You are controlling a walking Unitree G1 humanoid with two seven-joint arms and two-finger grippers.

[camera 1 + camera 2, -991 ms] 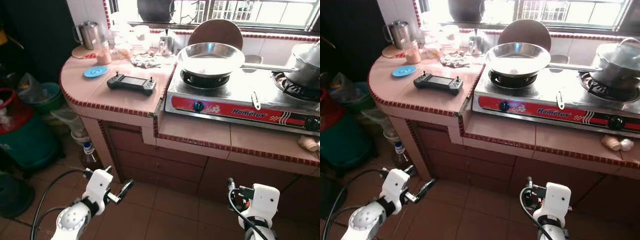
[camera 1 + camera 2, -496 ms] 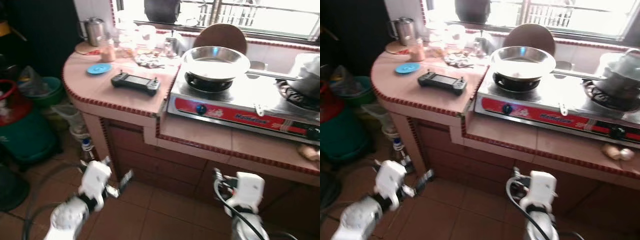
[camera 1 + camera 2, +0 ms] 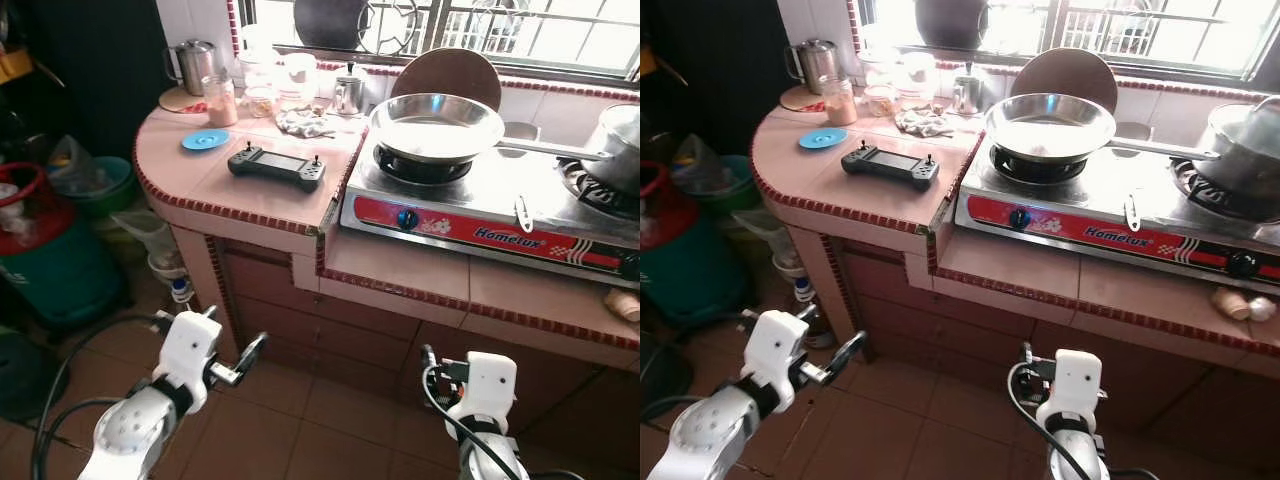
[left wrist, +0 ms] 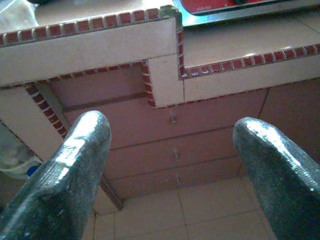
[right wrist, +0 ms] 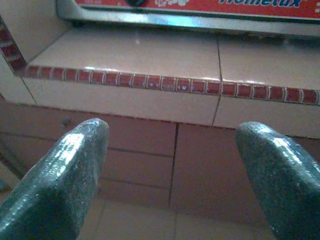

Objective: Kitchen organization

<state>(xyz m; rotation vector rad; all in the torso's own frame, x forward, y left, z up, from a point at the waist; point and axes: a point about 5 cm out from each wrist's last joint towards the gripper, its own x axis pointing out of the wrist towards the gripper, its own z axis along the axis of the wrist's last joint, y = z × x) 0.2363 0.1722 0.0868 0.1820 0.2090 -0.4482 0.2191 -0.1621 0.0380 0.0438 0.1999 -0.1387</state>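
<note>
I am holding left gripper (image 4: 170, 165) released, low before the counter (image 3: 260, 190) | right gripper (image 5: 172, 165) released, hanging under the stove (image 3: 480, 215) | controller (image 3: 277, 166) sitting up ahead of left gripper | pan (image 3: 437, 121) resting on burner above

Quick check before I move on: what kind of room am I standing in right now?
A home kitchen, most likely. A two-burner gas stove sits on a tiled counter, with a steel pan on one burner and a metal jug and jars by the window.
</note>
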